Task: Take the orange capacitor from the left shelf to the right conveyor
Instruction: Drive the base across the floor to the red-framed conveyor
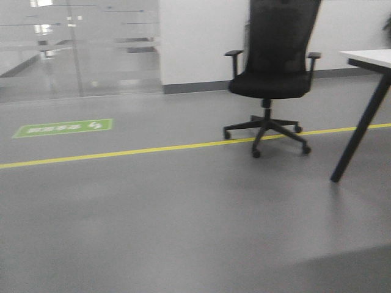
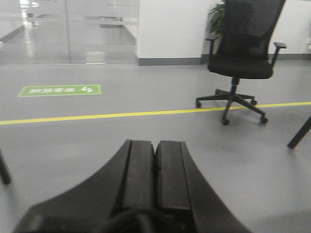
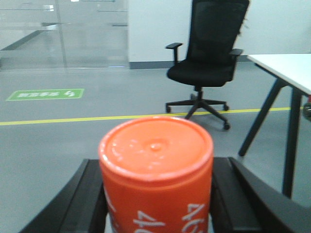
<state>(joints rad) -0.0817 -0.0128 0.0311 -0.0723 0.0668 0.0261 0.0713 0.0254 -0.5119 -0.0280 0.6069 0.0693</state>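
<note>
The orange capacitor [image 3: 156,165], an orange cylinder with white numerals on its side, fills the lower middle of the right wrist view. My right gripper [image 3: 156,194] is shut on it, a black finger pressed against each side, and the flat end cap points out over the floor. In the left wrist view my left gripper [image 2: 155,155] is shut, its two black pads touching with nothing between them. The left shelf is not in view, and only a sliver of the right conveyor shows at the right edge of the right wrist view. The front-facing view shows no gripper.
A black office chair [image 1: 274,67] on castors stands ahead on the grey floor. A white table [image 1: 372,58] with black legs sits at the right. A yellow floor line [image 1: 153,148] and a green floor sign [image 1: 64,127] lie ahead, with glass partitions [image 1: 79,46] behind.
</note>
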